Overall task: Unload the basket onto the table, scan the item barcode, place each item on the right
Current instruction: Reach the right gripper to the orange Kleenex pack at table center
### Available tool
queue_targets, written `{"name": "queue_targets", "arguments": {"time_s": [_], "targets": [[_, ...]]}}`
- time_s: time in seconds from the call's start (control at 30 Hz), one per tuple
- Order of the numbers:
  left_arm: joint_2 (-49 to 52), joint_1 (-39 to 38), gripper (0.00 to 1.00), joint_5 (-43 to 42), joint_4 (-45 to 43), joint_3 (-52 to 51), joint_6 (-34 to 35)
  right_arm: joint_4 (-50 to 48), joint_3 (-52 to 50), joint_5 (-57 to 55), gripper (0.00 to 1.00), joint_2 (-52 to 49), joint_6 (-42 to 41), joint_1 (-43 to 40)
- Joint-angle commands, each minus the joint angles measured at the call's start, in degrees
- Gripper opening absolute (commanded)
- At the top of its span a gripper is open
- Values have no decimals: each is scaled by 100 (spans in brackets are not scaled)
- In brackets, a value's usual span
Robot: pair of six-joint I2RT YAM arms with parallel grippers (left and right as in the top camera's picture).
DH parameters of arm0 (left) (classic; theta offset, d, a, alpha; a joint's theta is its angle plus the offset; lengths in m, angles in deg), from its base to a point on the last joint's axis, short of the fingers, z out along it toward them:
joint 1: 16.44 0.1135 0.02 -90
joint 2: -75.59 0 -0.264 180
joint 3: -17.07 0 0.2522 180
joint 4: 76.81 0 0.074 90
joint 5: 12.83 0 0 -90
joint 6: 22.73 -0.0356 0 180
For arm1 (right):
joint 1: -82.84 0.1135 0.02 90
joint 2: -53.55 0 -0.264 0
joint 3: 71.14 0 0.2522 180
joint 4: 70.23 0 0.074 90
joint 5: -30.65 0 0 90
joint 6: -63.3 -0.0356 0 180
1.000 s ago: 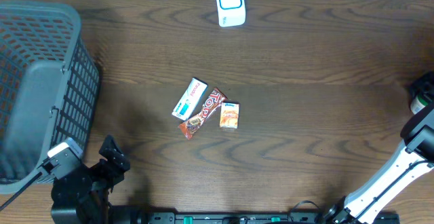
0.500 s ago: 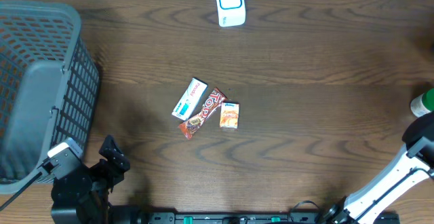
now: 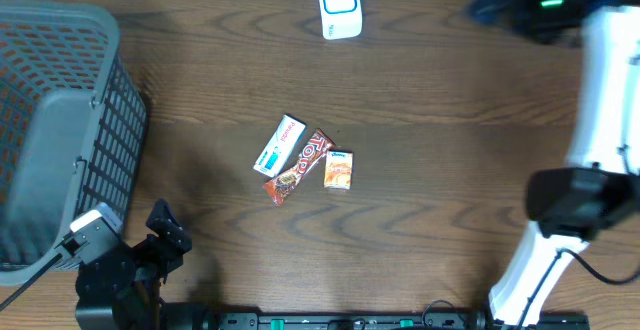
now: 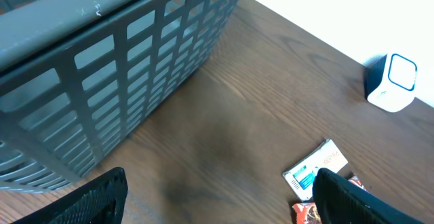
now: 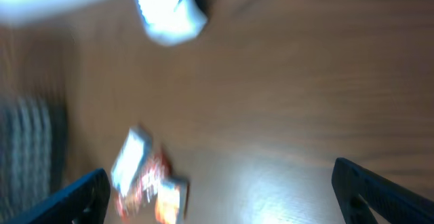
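Three candidate items lie together near the middle of the bench (image 3: 450, 170): a white and blue box (image 3: 280, 144), a chocolate bar (image 3: 300, 166) touching it, and an orange box (image 3: 339, 170) just beside the bar. All three lie flat, so their barcodes probably face sideways or down. Whichever is picked will likely need lifting and turning.

The scanner (image 3: 340, 5) stands at the middle of the far edge with its window facing the arms, so an item can be held up in front of it. The basket (image 3: 60, 120) fills the left edge, likely for scanned goods.

The left gripper (image 4: 220, 197) sits raised near the bench's near left corner, fingers spread wide and holding nothing, well apart from the items. The right gripper (image 5: 220, 183) is above the far right corner. Its view is blurred, but its fingers stand apart and empty. Nothing is grasped right now.
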Motion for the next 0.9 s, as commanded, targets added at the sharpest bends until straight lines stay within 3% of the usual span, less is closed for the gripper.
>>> {"name": "queue_targets", "arguments": {"time_s": [0.0, 0.23, 0.43, 0.67, 0.87], "targets": [[-26, 28, 88, 33, 15, 28, 70, 304, -278, -675, 97, 2, 1624, 946], [-26, 28, 88, 31, 13, 28, 70, 87, -1519, -1818, 98, 2, 2468, 2634], [-26, 28, 88, 33, 13, 28, 70, -334, -2712, -1816, 99, 2, 2577, 3150], [-26, 28, 88, 33, 13, 28, 70, -1906, -4358, -2059, 99, 2, 2940, 3595], [-26, 28, 88, 33, 15, 28, 70, -2583, -5010, -2227, 99, 2, 2940, 3963]]}}
